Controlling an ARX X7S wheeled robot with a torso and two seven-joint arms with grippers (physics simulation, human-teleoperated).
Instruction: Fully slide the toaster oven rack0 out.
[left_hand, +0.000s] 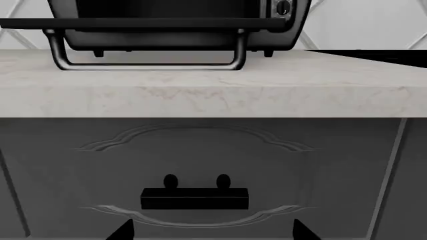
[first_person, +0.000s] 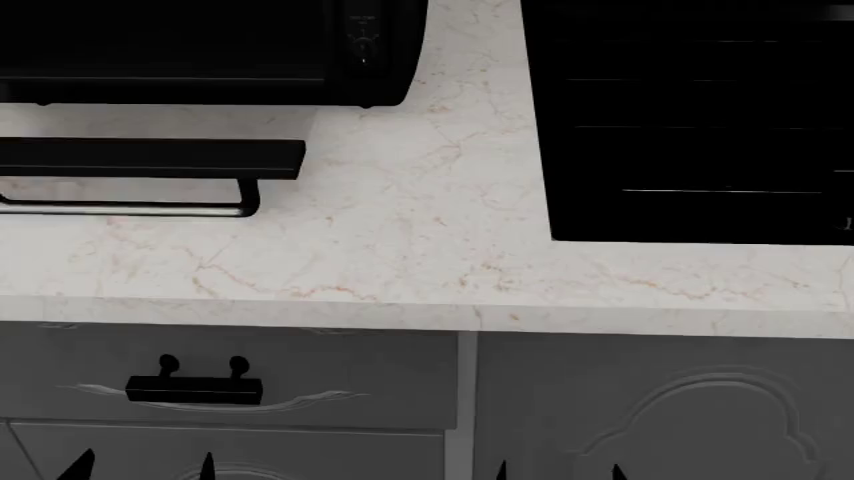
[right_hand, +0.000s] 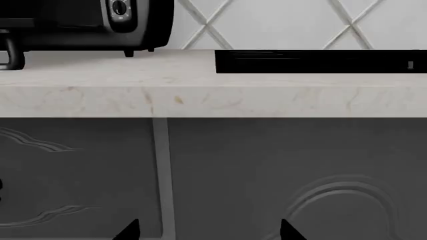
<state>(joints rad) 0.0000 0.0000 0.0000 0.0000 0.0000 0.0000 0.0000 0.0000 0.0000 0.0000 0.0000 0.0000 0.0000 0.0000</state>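
The black toaster oven (first_person: 200, 50) stands at the back left of the counter. It also shows in the left wrist view (left_hand: 173, 37) and the right wrist view (right_hand: 87, 25). Its door (first_person: 147, 158) is folded down flat, with the bar handle (first_person: 134, 208) at its front edge. The cavity is dark and rack0 does not show in any view. My left gripper (first_person: 143, 468) is open and empty, low in front of the drawer, below and well short of the oven. My right gripper (first_person: 558, 470) is open and empty in front of the cabinet to the right.
The marble countertop (first_person: 400, 240) has a thick front edge (left_hand: 213, 100) above both grippers. A large flat black panel (first_person: 694, 120) is set into the counter at the right. A grey drawer with a black handle (first_person: 194, 390) faces the left gripper.
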